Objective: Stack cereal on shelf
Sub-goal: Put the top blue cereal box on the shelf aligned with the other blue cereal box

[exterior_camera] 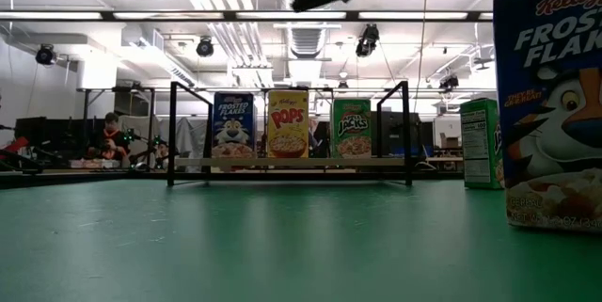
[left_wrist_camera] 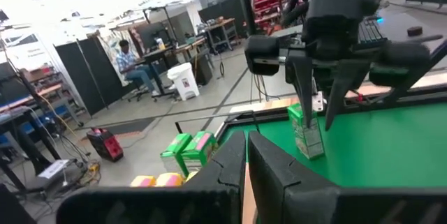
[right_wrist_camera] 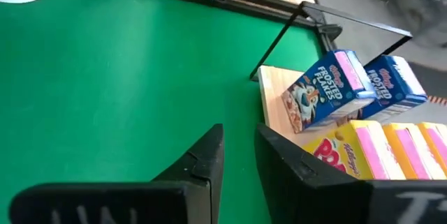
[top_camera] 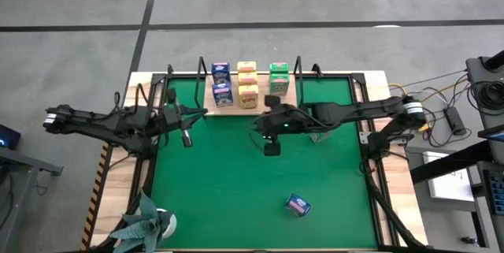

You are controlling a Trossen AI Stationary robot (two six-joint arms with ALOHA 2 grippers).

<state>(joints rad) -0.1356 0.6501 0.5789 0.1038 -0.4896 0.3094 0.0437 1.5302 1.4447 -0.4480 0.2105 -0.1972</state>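
Observation:
The shelf [top_camera: 262,89] is a light wooden board with black wire uprights near the mat's far edge. Two blue, three yellow and two green cereal boxes stand on it in rows. A third green box [exterior_camera: 481,142] stands on the mat right of the shelf, under my right arm. A blue box [top_camera: 298,204] sits on the mat near the near edge. My right gripper [top_camera: 270,146] hovers open above the mat, just in front of the shelf. My left gripper [top_camera: 187,137] hangs shut over the mat's left part, left of the shelf.
A potted plant [top_camera: 146,223] stands at the near-left corner. Black frame rails [top_camera: 368,139] run along the mat's sides. Open green mat [top_camera: 220,190] lies between the grippers and the near edge. A person [left_wrist_camera: 129,60] sits far behind the table.

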